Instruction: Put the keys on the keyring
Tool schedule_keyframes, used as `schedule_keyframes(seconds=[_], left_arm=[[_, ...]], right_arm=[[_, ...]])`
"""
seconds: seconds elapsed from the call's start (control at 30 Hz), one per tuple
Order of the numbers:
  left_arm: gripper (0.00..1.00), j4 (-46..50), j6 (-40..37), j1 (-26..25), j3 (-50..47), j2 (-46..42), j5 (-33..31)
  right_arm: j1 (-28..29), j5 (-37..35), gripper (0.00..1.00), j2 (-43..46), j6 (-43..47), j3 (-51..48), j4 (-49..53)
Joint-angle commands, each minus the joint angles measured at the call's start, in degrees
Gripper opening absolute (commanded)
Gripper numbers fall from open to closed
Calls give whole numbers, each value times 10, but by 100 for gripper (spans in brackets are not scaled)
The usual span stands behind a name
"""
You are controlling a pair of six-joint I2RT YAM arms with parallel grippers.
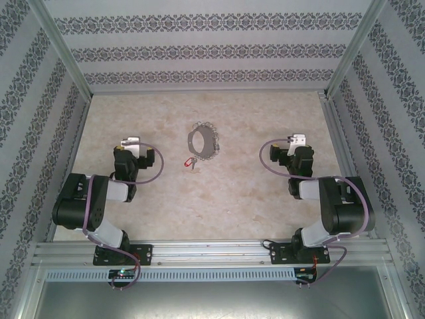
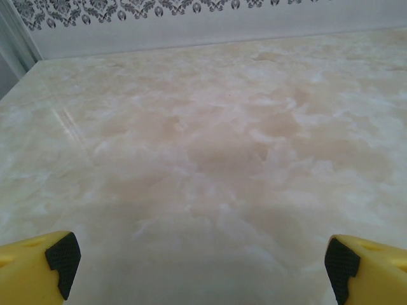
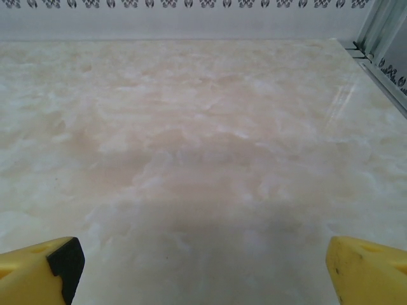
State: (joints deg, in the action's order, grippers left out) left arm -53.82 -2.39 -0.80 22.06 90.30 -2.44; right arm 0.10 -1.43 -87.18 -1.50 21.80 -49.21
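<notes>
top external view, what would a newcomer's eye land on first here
The grey keyring with its lacy chain fringe lies mid-table between the arms, standing out against the pale marble table. By its near edge lies the tiny red-headed key. The left gripper and right gripper flank them, both open and empty.

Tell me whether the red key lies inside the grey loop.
No, the red key lies outside the grey loop, by its near edge.

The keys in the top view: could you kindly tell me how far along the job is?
Nothing looks done: the keys lie on the table beside the keyring, not threaded. Nothing is in hand; the left gripper and right gripper are both open and empty. Picking up and threading are left.
</notes>
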Motion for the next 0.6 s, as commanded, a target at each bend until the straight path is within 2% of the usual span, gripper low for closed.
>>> schedule_keyframes(seconds=[0.0, 0.07, 0.57], left_arm=[[100, 17, 24, 12, 10, 7, 43], [100, 35, 25, 12, 13, 1, 43], [100, 21, 23, 12, 8, 4, 40]], right_arm=[[5, -4, 98, 6, -6, 5, -14], [15, -29, 98, 8, -2, 3, -18], [9, -19, 98, 11, -7, -5, -24]])
